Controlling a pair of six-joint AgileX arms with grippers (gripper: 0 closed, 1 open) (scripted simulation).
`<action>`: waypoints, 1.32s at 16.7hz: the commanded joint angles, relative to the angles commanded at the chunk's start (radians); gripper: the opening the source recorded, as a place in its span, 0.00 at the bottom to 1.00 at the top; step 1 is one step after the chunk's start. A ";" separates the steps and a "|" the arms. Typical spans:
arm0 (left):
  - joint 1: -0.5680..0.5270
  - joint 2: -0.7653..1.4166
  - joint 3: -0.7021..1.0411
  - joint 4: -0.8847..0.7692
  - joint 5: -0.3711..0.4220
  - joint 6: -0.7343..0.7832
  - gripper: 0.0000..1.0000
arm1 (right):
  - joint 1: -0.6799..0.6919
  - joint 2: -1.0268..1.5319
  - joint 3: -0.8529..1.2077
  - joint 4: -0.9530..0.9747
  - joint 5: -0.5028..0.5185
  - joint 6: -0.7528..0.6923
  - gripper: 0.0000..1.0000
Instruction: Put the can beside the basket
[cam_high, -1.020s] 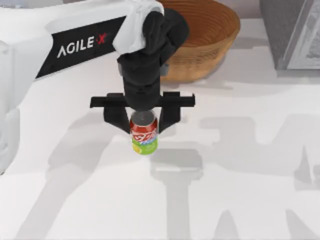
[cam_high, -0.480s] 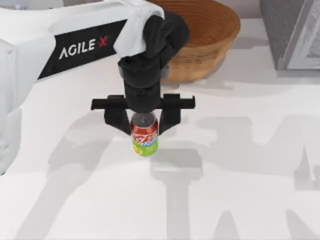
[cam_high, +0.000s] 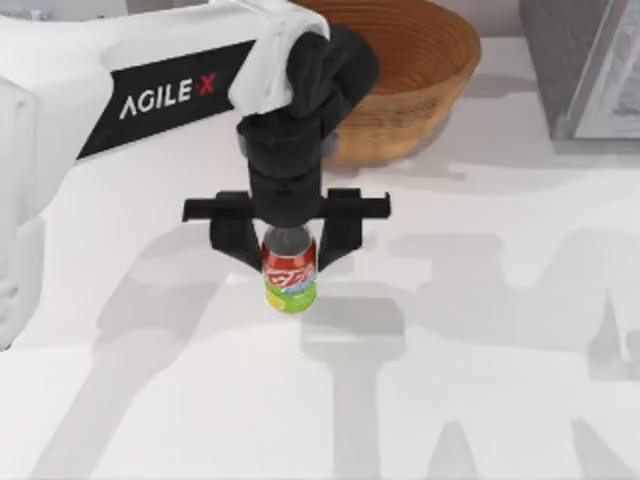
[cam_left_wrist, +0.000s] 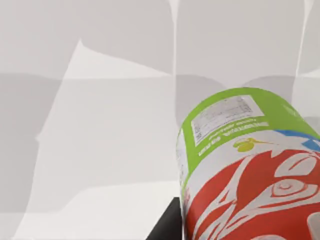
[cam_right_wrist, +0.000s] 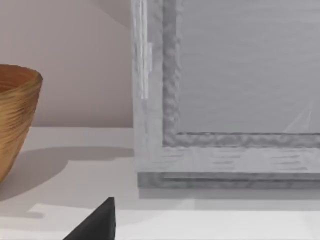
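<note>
The can (cam_high: 289, 272), with a silver top, red band and green lower part, stands upright near the middle of the table. My left gripper (cam_high: 288, 250) comes down over it from above and is shut on the can, one finger on each side. Up close, the left wrist view has the can (cam_left_wrist: 245, 170) with its green end toward the table. The basket (cam_high: 410, 75), a wide tan woven bowl, sits at the back behind the left arm, well apart from the can. A dark tip of my right gripper (cam_right_wrist: 97, 225) shows low in the right wrist view, with the basket (cam_right_wrist: 15, 120) off to one side.
A grey framed panel (cam_high: 590, 70) stands at the back right corner, and it looms close in the right wrist view (cam_right_wrist: 225, 100). White tabletop (cam_high: 480, 380) lies open in front of and to the right of the can.
The left arm has shifted very slightly and the can sits a touch lower in the top view. The grip looks the same.
</note>
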 joint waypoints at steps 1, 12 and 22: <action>0.000 0.000 0.000 0.000 0.000 0.000 0.60 | 0.000 0.000 0.000 0.000 0.000 0.000 1.00; 0.000 0.000 0.000 0.000 0.000 0.000 1.00 | 0.000 0.000 0.000 0.000 0.000 0.000 1.00; 0.001 -0.015 0.111 -0.129 0.000 -0.001 1.00 | 0.000 0.000 0.000 0.000 0.000 0.000 1.00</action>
